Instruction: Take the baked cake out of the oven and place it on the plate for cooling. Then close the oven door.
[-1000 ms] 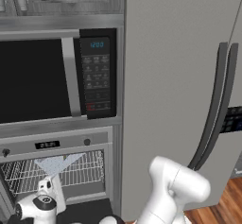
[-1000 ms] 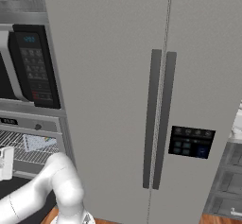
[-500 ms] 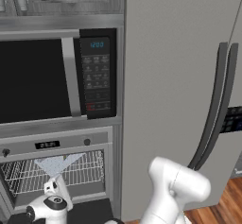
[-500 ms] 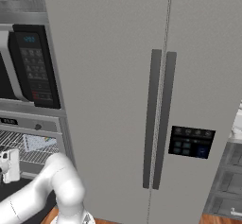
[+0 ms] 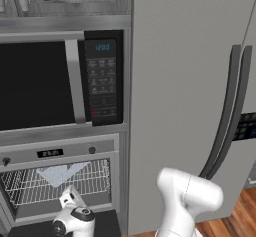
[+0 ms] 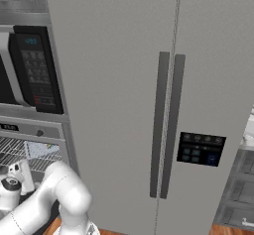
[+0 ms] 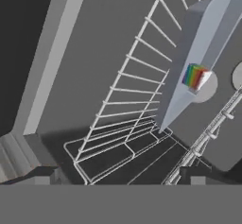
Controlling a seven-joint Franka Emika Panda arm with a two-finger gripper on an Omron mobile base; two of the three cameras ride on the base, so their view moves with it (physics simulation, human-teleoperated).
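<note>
The oven (image 5: 60, 181) is sitting open low on the left w/ its wire rack (image 5: 55, 183) showing, just under the big black-windowed microwave (image 5: 60, 83) and its keypad (image 5: 102, 86). The oven door (image 5: 65, 226) is hanging down flat in front of the cavity, dark panel showing at the bottom edge of the left base view, the arm's wrist sitting over it. A pale grey tray (image 5: 61, 172) is lying on the rack toward the back; in the hand view it's reading as a light slanted slab (image 7: 203, 53) w/ a small rainbow-striped cake (image 7: 194, 76) on it, upper right of that view, resting inside the oven on the rack (image 7: 137, 105). The gripper (image 7: 123, 176) is pointing into the oven mouth, fingers spread wide apart, one dark tip (image 7: 45, 175) at the lower left and the other at the lower right, nothing between them; it's hovering short of the cake, not touching it. From the right base view the hand (image 6: 15, 177) is showing in front of the rack at the far left, white elbow bulging below it. The tall grey fridge (image 6: 163, 105) w/ twin dark handles is taking up the right side, its black dispenser panel (image 6: 200, 148) lower down. A strip of wood floor (image 5: 235, 216) is peeking at the bottom right.
</note>
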